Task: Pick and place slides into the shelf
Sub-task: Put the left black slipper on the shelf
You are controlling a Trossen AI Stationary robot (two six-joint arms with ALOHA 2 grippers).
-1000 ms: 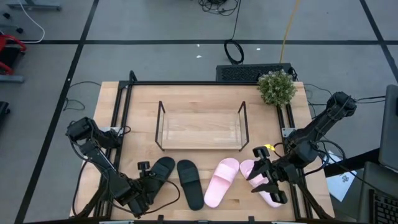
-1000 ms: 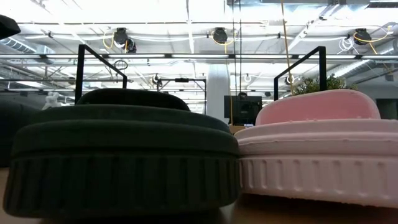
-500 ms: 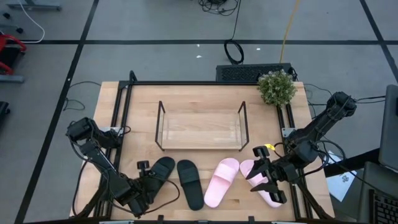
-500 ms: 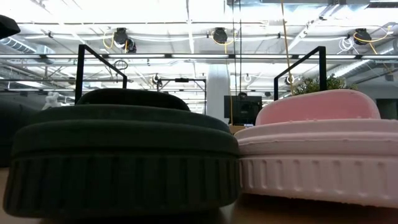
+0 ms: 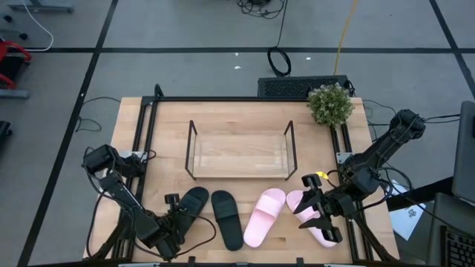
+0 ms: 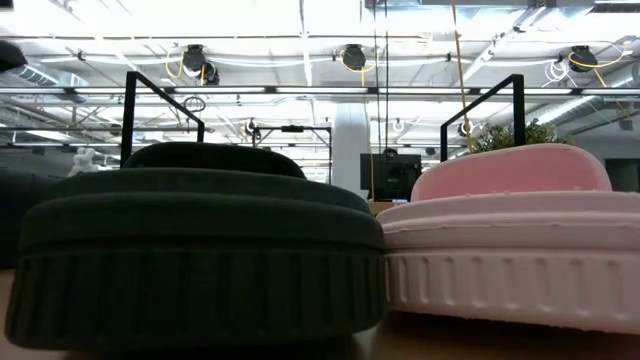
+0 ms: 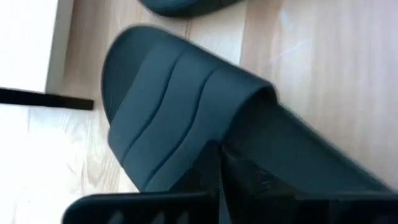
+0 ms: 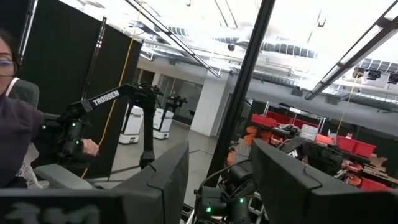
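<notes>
Left wrist view: the left gripper is sitting with its jaws pressed together, the two dark fingers meeting in a single line directly over the left black slide. Whether any part of the slide is caught between them cannot be told. This slide is lying flat on the wooden table, its ribbed footbed facing up and its strap toward the gripper.

High view: the left gripper is positioned at the near left of the table, at the near end of the left black slide. The second black slide is lying just to the right of it. The two pink slides are lying farther right: one near the table centre, the other partly under the right gripper, whose jaws are partly open above it. All four slides are resting in a row along the near edge. The shelf is standing at mid-table, beyond the slides, holding nothing. A small potted plant is standing at the far right corner.

Low view: one black slide and one pink slide are filling the foreground side by side.
</notes>
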